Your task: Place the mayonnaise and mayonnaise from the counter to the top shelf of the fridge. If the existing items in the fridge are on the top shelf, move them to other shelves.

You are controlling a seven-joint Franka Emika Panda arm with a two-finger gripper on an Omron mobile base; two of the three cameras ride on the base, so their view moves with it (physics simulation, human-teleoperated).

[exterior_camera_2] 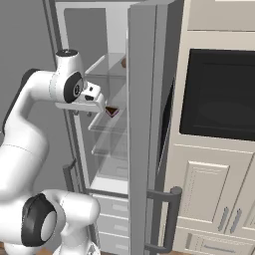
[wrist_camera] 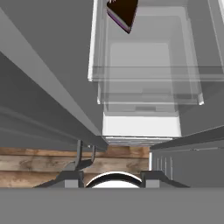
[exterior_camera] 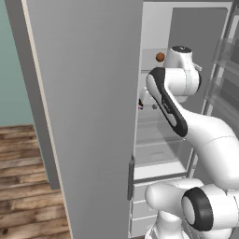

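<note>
The fridge [exterior_camera: 161,140] stands open in front of me, its white inside lined with clear glass shelves. A tiny orange-brown ball [exterior_camera: 160,57] rests on the top shelf [exterior_camera_2: 105,67]. One shelf lower lies a tiny dark, pink-tinged thing [exterior_camera_2: 112,111], also at the top of the hand view [wrist_camera: 123,12]. My gripper [exterior_camera_2: 78,110] hangs at the fridge's mouth and points down, just short of that dark thing. In the hand view its fingertips [wrist_camera: 72,177] stand apart with nothing between them. The mayonnaise and the counter are out of view.
The broad grey left door [exterior_camera: 84,116] stands close on my left and the right door [exterior_camera_2: 144,124] on my right, with clear racks [exterior_camera: 226,84]. White drawers [exterior_camera_2: 115,214] fill the fridge's bottom. A dark oven [exterior_camera_2: 219,94] sits in cream cabinets; wooden floor [exterior_camera: 23,186] lies below.
</note>
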